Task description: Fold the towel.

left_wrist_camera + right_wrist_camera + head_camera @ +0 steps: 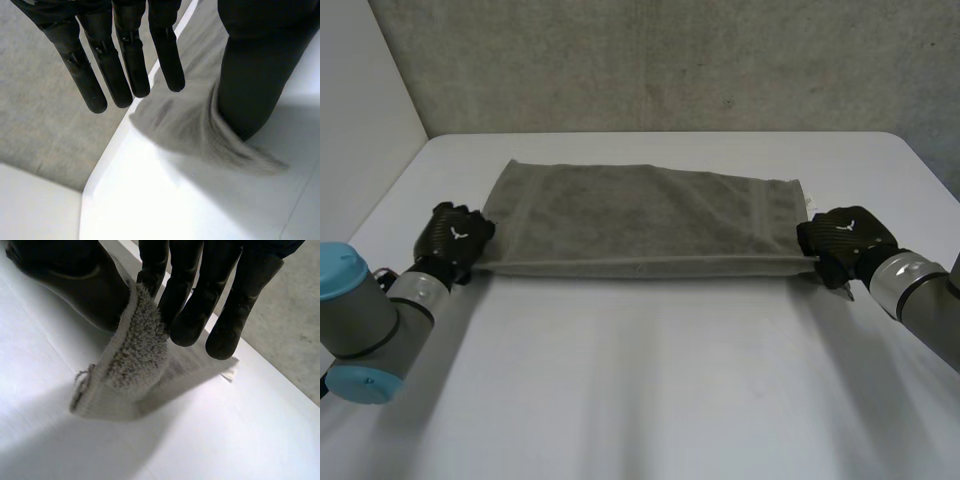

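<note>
Towel (650,215) lies spread on the white surface (650,380), stretched between your two robot hands, and you can see its near edge running straight from one to the other. Your left robot hand (455,235) sits at the towel's near corner on its own side. In its wrist view the fingers (125,60) are straight and released, clear of the cloth, while the thumb (255,75) presses on the bunched corner, whose creases fan out from under the thumb's tip. Your right robot hand (840,238) is at the opposite near corner, grasping the towel: in its wrist view the curled fingers (185,305) and the thumb (75,280) pinch the fluffy corner, which stands up off the surface between them.
</note>
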Controlling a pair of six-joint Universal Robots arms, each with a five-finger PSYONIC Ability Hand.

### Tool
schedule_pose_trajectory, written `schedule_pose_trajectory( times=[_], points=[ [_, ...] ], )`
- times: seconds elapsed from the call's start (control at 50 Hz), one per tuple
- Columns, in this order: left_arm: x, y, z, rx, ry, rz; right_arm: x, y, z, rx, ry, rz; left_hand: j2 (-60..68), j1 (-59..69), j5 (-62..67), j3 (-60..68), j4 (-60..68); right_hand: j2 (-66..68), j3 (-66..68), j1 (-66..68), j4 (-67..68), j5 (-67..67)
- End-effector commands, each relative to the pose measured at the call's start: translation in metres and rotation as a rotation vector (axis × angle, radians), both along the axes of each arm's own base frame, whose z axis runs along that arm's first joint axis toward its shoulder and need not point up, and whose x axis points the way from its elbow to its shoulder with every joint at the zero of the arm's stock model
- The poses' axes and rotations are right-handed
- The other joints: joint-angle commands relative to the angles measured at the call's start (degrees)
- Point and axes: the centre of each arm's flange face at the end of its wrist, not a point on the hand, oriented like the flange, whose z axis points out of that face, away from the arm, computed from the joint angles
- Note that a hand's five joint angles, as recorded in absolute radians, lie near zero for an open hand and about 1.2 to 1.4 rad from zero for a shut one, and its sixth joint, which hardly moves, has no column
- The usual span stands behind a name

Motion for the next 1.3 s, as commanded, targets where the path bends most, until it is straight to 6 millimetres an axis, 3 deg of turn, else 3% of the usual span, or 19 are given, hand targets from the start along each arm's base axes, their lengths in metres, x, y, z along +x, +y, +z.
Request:
schedule_pose_trajectory(
  times=[0.02, 0.04, 0.06, 0.28, 0.32, 0.54, 0.56, 0.58, 0.6, 0.64, 0.7, 0.98, 1.08, 1.14, 1.18, 1.24, 1.3],
  points=[
    [0.012, -0.003, 0.000, 0.017, -0.002, 0.049, -0.002, -0.002, -0.001, 0.000, 0.017, -0.032, 22.63, 22.43, 22.65, 22.65, 22.68, 3.05, 3.38, 3.33, 3.77, 1.95],
    [0.012, -0.001, 0.000, 0.028, -0.001, 0.047, -0.002, -0.001, -0.002, 0.006, 0.011, -0.032, 37.62, 37.42, 37.63, 37.64, 37.66, 3.05, 3.38, 3.33, 3.77, 1.95],
    [0.011, 0.000, 0.000, 0.044, -0.002, 0.043, -0.002, -0.001, -0.002, 0.006, 0.011, -0.032, 38.42, 38.21, 38.43, 38.43, 38.46, 3.05, 3.38, 3.33, 3.77, 1.95],
    [0.004, 0.011, -0.005, 0.120, 0.000, -0.012, -0.001, -0.001, -0.008, 0.028, 0.005, -0.033, 38.42, 38.22, 38.44, 38.44, 38.47, 3.05, 3.38, 3.33, 3.77, 1.95],
    [0.004, 0.011, -0.006, 0.121, 0.000, -0.012, -0.001, -0.002, -0.008, 0.027, 0.006, -0.035, 38.42, 38.22, 38.44, 38.44, 38.47, -11.30, -10.97, -11.02, -10.58, -12.40],
    [0.005, 0.010, -0.005, 0.118, -0.002, -0.015, -0.001, -0.002, -0.011, 0.037, 0.007, -0.033, 38.42, 38.22, 38.44, 38.44, 38.47, -11.36, -11.02, -11.08, -10.64, -12.46],
    [0.004, 0.011, -0.006, 0.123, -0.002, -0.023, -0.001, -0.002, -0.012, 0.037, 0.007, -0.035, 37.61, 37.41, 37.63, 37.63, 37.66, -11.36, -11.02, -11.08, -10.64, -12.46],
    [0.003, 0.012, -0.007, 0.126, -0.001, -0.034, -0.001, -0.002, -0.012, 0.037, 0.007, -0.035, 18.29, 18.08, 18.30, 18.30, 18.33, -11.36, -11.02, -11.08, -10.64, -12.46],
    [0.003, 0.012, -0.007, 0.126, 0.000, -0.034, -0.002, -0.002, -0.013, 0.041, 0.009, -0.034, 18.10, 17.89, 18.11, 18.11, 18.14, -11.53, -11.19, -11.25, -10.81, -12.62],
    [0.001, 0.017, -0.009, 0.147, 0.000, -0.058, -0.002, -0.002, -0.015, 0.046, 0.010, -0.034, -3.70, -3.90, -3.69, -3.68, -3.66, -11.53, -11.19, -11.25, -10.81, -12.62],
    [-0.001, 0.020, -0.011, 0.166, -0.002, -0.082, -0.002, -0.002, -0.015, 0.046, 0.012, -0.035, -10.98, -11.19, -10.97, -10.97, -10.94, -11.53, -11.19, -11.25, -10.81, -12.62],
    [0.000, 0.019, -0.014, 0.181, 0.003, -0.100, -0.002, -0.002, -0.016, 0.048, 0.012, -0.035, -10.84, -11.05, -10.83, -10.83, -10.80, -11.53, -11.19, -11.25, -10.81, -12.62],
    [0.001, 0.019, -0.014, 0.179, 0.003, -0.100, -0.002, -0.002, -0.016, 0.048, 0.013, -0.036, -6.13, -6.34, -6.12, -6.12, -6.09, -11.36, -11.03, -11.08, -10.64, -12.46],
    [0.000, 0.020, -0.015, 0.183, 0.006, -0.106, -0.002, -0.002, -0.016, 0.048, 0.013, -0.036, 4.47, 4.26, 4.48, 4.48, 4.51, -11.36, -11.03, -11.08, -10.64, -12.46],
    [-0.003, 0.022, -0.015, 0.186, 0.011, -0.137, -0.002, -0.002, -0.016, 0.048, 0.013, -0.038, 18.86, 18.66, 18.87, 18.88, 18.90, -11.36, -11.02, -11.08, -10.64, -12.46],
    [-0.005, 0.024, -0.015, 0.186, 0.016, -0.163, -0.003, -0.002, -0.016, 0.048, 0.014, -0.041, 24.65, 24.45, 24.66, 24.67, 24.69, -11.36, -11.02, -11.08, -10.64, -12.46],
    [-0.008, 0.026, -0.014, 0.192, 0.026, -0.208, -0.005, -0.004, -0.015, 0.045, 0.014, -0.048, 38.36, 38.15, 38.37, 38.37, 38.40, -11.36, -11.02, -11.08, -10.64, -12.46]
  ],
)
